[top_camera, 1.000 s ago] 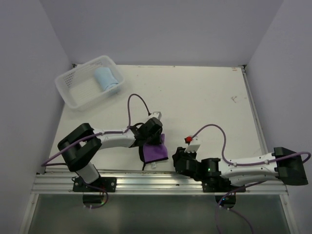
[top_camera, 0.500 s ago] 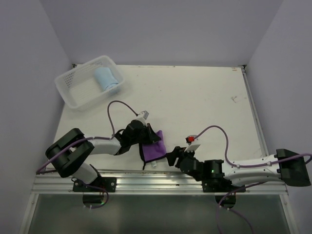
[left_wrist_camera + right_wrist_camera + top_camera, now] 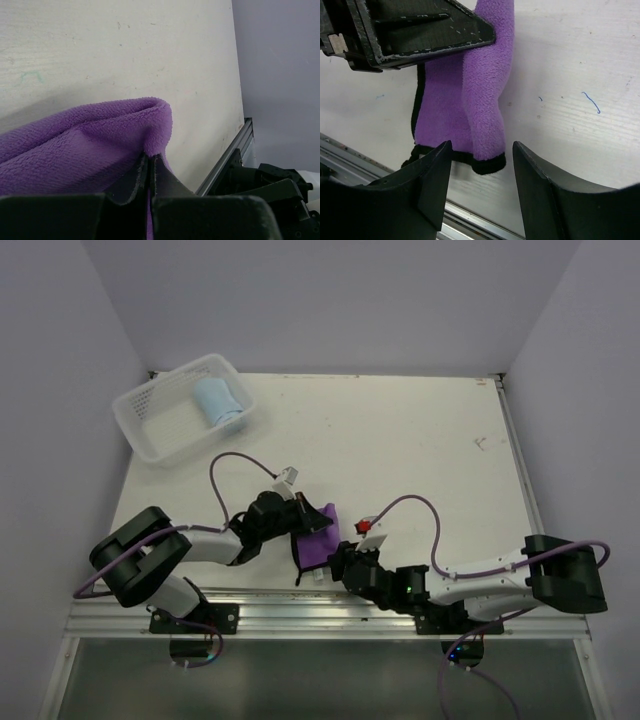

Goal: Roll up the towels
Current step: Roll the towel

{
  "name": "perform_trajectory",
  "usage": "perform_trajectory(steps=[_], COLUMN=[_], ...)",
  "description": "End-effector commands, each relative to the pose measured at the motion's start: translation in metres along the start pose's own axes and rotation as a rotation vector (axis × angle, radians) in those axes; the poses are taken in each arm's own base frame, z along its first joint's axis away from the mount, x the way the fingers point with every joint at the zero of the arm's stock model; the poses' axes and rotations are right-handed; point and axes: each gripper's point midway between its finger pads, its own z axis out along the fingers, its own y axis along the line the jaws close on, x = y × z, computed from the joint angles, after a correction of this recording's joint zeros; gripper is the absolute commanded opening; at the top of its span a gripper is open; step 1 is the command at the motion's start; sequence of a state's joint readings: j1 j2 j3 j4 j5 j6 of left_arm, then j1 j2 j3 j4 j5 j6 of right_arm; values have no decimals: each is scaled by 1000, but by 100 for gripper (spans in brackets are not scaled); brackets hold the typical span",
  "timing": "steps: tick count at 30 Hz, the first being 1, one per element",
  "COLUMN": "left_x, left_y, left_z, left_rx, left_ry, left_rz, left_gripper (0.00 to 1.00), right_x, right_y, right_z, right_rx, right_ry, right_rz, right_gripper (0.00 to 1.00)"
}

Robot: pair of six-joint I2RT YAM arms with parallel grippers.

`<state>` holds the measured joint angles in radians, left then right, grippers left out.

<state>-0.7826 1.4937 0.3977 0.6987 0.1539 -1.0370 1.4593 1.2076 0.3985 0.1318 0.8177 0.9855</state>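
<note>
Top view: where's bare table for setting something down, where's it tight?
Free: table centre and far right, from the basket to the right edge. Crowded: near edge, where the left end effector pinches the purple towel and the open right end effector faces its hem.
</note>
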Motion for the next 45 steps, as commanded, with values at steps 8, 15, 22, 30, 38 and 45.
perform_trajectory(steps=[8,15,22,30,38,45], left_x=[-13,-12,-16,-27,-33,-28], left_y=[-9,1,7,3,-2,-13], left_z=[1,7,10,10,13,11], left_rx=[56,23,5,18,-85,-98], left_ry=[-42,-25,-37,-20,59,158], left_rz=[-18,-34,-40,-27,19,51], left_gripper=[0,0,0,39,65,69], right_x=[-11,-12,-1,12,14,11], right_y=[10,12,-5,-17,-12,-11], right_z=[11,15,17,16,17,16], right_rx=[40,70,230,284,288,297], right_ry=[-67,-67,-16,44,70,64], right_rz=[-10,-101,-259,-324,-357,-371], right_gripper=[22,0,0,0,0,0])
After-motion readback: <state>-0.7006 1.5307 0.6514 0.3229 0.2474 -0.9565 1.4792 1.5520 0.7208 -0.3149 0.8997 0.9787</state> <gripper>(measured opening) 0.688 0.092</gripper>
